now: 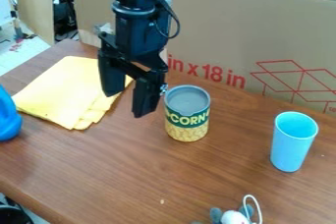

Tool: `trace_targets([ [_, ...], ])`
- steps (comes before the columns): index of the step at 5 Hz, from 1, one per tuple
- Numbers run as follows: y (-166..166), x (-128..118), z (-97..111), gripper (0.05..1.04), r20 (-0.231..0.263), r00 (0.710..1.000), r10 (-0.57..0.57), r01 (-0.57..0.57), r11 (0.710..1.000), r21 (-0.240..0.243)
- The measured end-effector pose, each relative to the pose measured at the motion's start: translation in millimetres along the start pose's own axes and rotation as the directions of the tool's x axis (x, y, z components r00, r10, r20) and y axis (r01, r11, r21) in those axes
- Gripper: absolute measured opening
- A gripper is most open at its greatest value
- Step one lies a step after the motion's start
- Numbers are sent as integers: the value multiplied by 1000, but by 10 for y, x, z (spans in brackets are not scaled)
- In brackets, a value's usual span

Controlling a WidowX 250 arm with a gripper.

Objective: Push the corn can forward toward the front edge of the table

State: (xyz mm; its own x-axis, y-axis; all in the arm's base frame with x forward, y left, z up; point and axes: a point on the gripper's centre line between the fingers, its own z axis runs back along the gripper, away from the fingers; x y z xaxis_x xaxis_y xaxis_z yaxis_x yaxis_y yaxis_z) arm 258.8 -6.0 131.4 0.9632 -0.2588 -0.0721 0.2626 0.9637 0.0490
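The black gripper (129,101) hangs from the top of the camera view, left of the middle, its two fingers spread apart with nothing between them. Close to its right finger stands an upright corn can (187,115) with a grey top and a green and yellow label. Behind and to the left of the fingers lies a folded yellow cloth (66,90), partly covered by the gripper. On the right a light blue cup (292,144) stands upright, its mouth upward.
A blue object (8,117) sits at the left edge of the wooden table (125,169). Near the bottom edge is a small grey and white toy (234,216) with a white loop. A large cardboard panel (230,31) rises along the back.
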Motion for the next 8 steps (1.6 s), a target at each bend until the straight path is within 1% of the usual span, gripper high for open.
trace_targets([
  [1, -14, -6, -65, 1001, -23, 1000, -1, 1, 1000, -8],
  [2, -76, 139, 24, 1001, 51, 998, 33, -31, 998, -55],
  [3, -136, 415, 71, 1001, 124, 991, 44, -36, 997, -66],
  [4, -241, 737, 41, 1001, 119, 993, 11, -2, 997, -79],
  [5, -214, 1102, -58, 1001, 140, 990, 34, -21, 996, -91],
  [6, -199, 1318, -90, 1001, 175, 983, 58, -40, 994, -102],
  [7, -97, 1415, -97, 1001, 202, 978, 60, -40, 994, -102],
  [8, 27, 1441, -199, 1001, 191, 977, 98, -83, 993, -87],
])
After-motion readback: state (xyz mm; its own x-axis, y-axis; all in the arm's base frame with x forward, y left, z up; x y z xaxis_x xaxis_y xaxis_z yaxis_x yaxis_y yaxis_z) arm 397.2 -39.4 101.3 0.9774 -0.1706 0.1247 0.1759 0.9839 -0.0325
